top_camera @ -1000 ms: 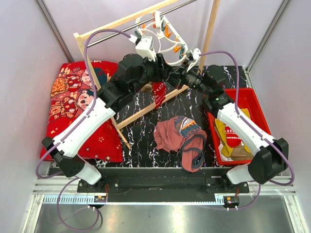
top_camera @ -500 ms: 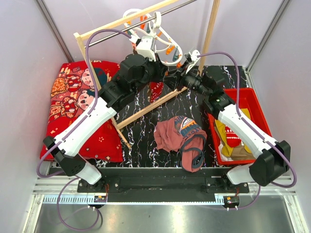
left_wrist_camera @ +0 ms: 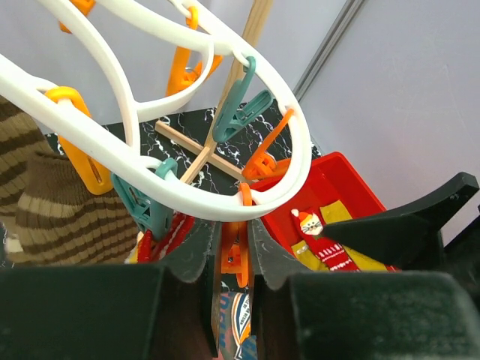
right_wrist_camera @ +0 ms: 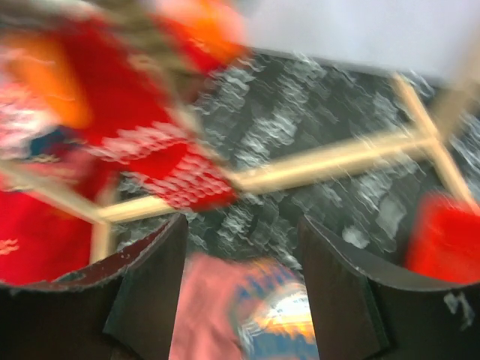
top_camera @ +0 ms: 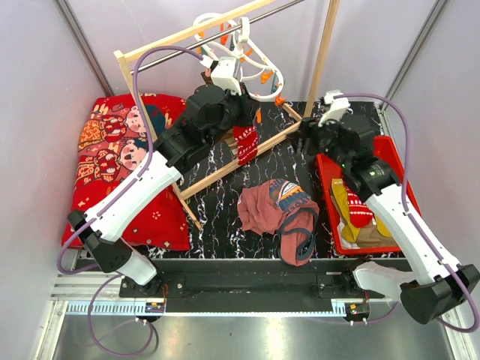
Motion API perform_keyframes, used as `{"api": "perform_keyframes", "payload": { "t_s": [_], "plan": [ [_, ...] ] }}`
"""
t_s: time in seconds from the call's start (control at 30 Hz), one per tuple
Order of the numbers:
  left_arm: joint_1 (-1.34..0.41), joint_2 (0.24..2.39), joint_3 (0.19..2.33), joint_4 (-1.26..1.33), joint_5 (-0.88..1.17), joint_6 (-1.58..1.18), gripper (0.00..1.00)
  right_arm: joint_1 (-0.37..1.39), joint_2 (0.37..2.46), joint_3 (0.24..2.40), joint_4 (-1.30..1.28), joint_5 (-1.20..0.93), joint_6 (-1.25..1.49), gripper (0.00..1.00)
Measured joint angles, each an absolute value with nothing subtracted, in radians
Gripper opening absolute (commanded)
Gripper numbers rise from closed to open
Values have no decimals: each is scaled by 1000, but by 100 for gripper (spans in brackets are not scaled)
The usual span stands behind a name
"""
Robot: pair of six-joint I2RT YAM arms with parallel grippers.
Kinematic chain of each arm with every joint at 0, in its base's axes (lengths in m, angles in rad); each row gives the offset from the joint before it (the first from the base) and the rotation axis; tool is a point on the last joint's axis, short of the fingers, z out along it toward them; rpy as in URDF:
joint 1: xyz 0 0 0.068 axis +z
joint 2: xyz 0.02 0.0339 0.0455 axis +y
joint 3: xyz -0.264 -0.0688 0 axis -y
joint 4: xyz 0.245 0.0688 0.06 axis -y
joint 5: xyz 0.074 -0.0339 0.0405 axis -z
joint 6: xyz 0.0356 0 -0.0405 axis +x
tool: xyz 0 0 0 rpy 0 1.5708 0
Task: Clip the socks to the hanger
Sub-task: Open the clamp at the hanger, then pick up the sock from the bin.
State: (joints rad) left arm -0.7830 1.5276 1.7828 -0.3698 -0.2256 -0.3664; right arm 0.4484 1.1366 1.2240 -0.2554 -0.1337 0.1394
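Observation:
The white hanger (top_camera: 259, 56) hangs from the rail at the top centre. My left gripper (top_camera: 251, 112) is at its near rim, shut on an orange peg (left_wrist_camera: 238, 259) under the white ring (left_wrist_camera: 187, 199); its jaws (left_wrist_camera: 229, 232) pinch the peg. A red patterned sock (top_camera: 244, 142) hangs from the hanger below it, next to a teal peg (left_wrist_camera: 146, 206). A brown striped sock (left_wrist_camera: 45, 214) hangs at the left. My right gripper (top_camera: 306, 133) is open and empty, right of the hanger. In its blurred wrist view its jaws (right_wrist_camera: 244, 247) stand wide above the table, with the red sock (right_wrist_camera: 180, 172) ahead.
A red bin (top_camera: 390, 157) at the right holds a yellow sock (top_camera: 341, 199) and a red sock (top_camera: 360, 210). A rust-maroon garment (top_camera: 277, 210) lies mid-table. The wooden rack's base bars (top_camera: 225, 169) cross the table. A red cushion (top_camera: 120, 165) lies at the left.
My right gripper has pulled back to the right, away from the hanger, and is open. The red sock now hangs free in view. My left gripper stays at the hanger.

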Motion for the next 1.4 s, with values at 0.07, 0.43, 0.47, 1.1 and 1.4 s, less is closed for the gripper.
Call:
{"api": "perform_keyframes", "payload": {
  "t_s": [0.07, 0.43, 0.47, 1.1, 1.4],
  "plan": [
    [-783, 1526, 1771, -359, -226, -366, 10, 393, 1128, 1224, -356, -64, 149, 68],
    [-783, 1493, 1736, -336, -224, -366, 10, 31, 1359, 1254, -669, 88, 242, 64],
    [-783, 1487, 1732, -334, -224, -366, 10, 9, 1401, 1272, -678, 88, 249, 64],
    [-783, 1459, 1712, -327, -221, -366, 10, -189, 1948, 1432, -651, 35, 270, 48],
    [-784, 1459, 1712, -327, -221, -366, 10, -189, 2025, 1451, -627, -33, 243, 41]
  ]
}}
